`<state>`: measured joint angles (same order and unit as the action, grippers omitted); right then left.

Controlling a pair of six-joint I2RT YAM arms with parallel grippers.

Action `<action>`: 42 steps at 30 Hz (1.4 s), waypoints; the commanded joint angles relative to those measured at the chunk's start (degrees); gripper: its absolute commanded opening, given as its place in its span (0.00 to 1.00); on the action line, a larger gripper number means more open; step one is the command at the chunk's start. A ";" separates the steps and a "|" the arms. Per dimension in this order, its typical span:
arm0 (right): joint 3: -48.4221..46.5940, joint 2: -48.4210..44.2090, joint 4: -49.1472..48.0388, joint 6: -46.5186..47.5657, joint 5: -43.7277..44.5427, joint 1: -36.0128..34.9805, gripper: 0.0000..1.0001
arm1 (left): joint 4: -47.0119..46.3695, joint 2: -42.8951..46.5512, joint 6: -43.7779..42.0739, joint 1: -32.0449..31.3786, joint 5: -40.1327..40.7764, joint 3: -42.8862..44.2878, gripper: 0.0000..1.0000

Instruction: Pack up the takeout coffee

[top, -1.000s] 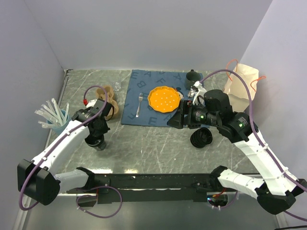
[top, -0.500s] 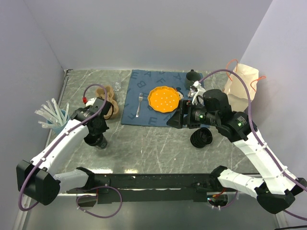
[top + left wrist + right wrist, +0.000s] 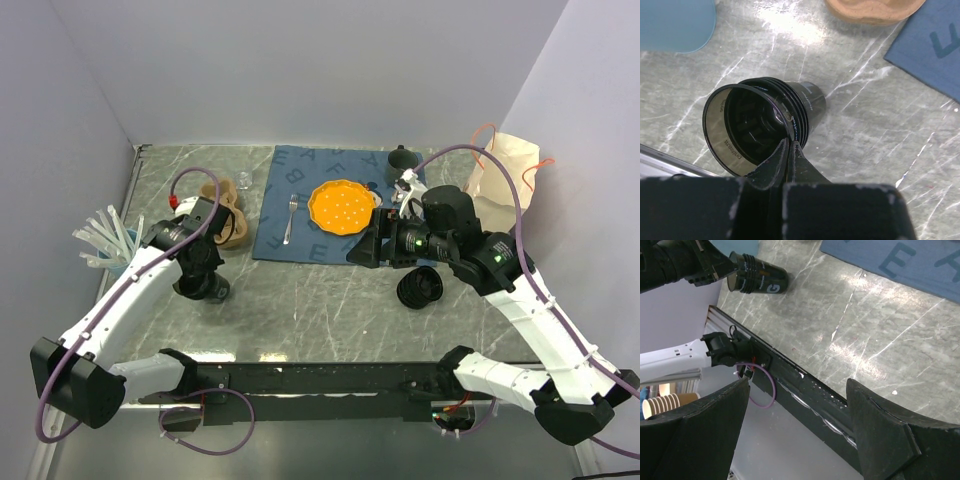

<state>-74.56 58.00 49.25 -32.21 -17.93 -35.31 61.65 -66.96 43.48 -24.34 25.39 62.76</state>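
The takeout coffee is a stack of nested black cups (image 3: 208, 289) at the left of the table. My left gripper (image 3: 198, 272) is shut on its rim, one finger inside and one outside (image 3: 789, 145). The stack (image 3: 805, 102) is tilted, mouth up toward the left wrist camera, low over the marble. It also shows in the right wrist view (image 3: 760, 280). The round black ribbed lid (image 3: 420, 288) lies on the table at the right. My right gripper (image 3: 365, 250) is open and empty (image 3: 797, 390), just left of the lid and above the table.
A light blue cup of straws (image 3: 115, 250) stands at the far left. A brown cup carrier (image 3: 225, 215), a blue mat (image 3: 300, 170) with an orange plate (image 3: 343, 206) and a fork (image 3: 290, 218), a dark green mug (image 3: 402, 158) and a paper bag (image 3: 505, 170) are at the back.
My left gripper has closed on the rim and risen a little with the stack of cups, and the stack is still tilted, mouth up. The right arm has barely moved.
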 commanded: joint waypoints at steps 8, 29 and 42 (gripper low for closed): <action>0.12 -0.69 -1.70 -0.58 -0.52 0.24 0.85 | 1.81 -1.68 -3.76 0.08 0.10 8.25 0.01; -2.34 0.45 -0.83 -0.58 -0.52 0.33 0.86 | 8.31 -5.28 -7.09 -0.36 -1.56 28.20 0.01; -2.61 -3.32 4.53 -1.80 10.28 0.33 0.88 | 6.38 -13.37 -3.42 -18.19 -3.24 31.02 0.01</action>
<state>-75.81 57.82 52.21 -32.84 -13.34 -35.31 68.16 -77.34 37.32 -37.32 22.50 91.92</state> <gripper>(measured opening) 0.872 0.021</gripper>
